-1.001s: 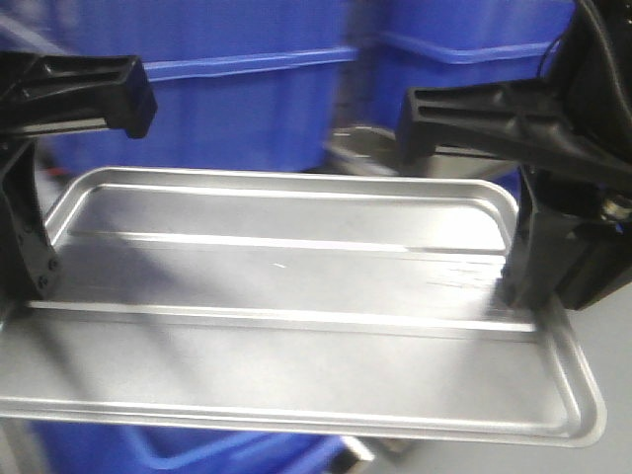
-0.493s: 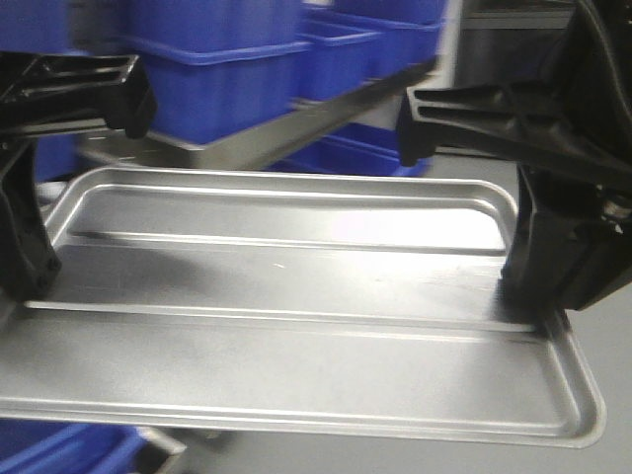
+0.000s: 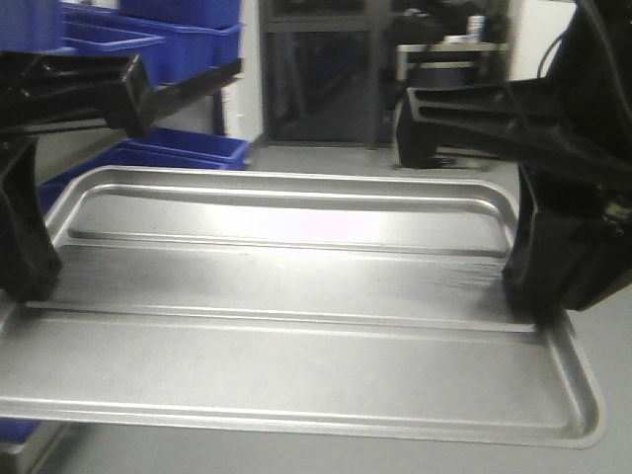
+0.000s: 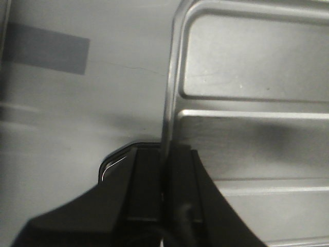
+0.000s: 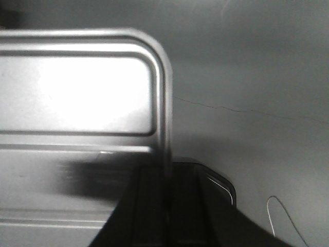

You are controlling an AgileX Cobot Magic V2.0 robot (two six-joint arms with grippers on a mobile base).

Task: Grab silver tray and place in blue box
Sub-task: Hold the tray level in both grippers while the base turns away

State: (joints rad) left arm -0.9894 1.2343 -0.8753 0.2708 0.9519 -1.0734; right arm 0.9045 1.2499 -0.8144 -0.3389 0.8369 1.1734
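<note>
The silver tray (image 3: 296,326) hangs level across the front view, held by its two short ends above the grey floor. My left gripper (image 3: 30,286) is shut on the tray's left rim (image 4: 167,103), one finger (image 4: 146,175) outside and one inside. My right gripper (image 3: 528,296) is shut on the right rim (image 5: 165,103) in the same way. Blue boxes (image 3: 183,44) stand on a rack at the upper left, with another (image 3: 188,150) lower down. I cannot tell which of them is the task's blue box.
The metal rack shelf (image 3: 197,87) slants at the left. A blue corner (image 3: 15,430) shows under the tray's near left edge. A dark doorway (image 3: 316,79) and furniture (image 3: 444,59) lie ahead. Grey floor (image 4: 77,113) with a thin crack is below, and a thin wire (image 5: 282,216) lies on it.
The background has swept to the left: the blue boxes that filled the view behind the tray now sit at the far left, and a doorway and floor appear. Both grips are unchanged.
</note>
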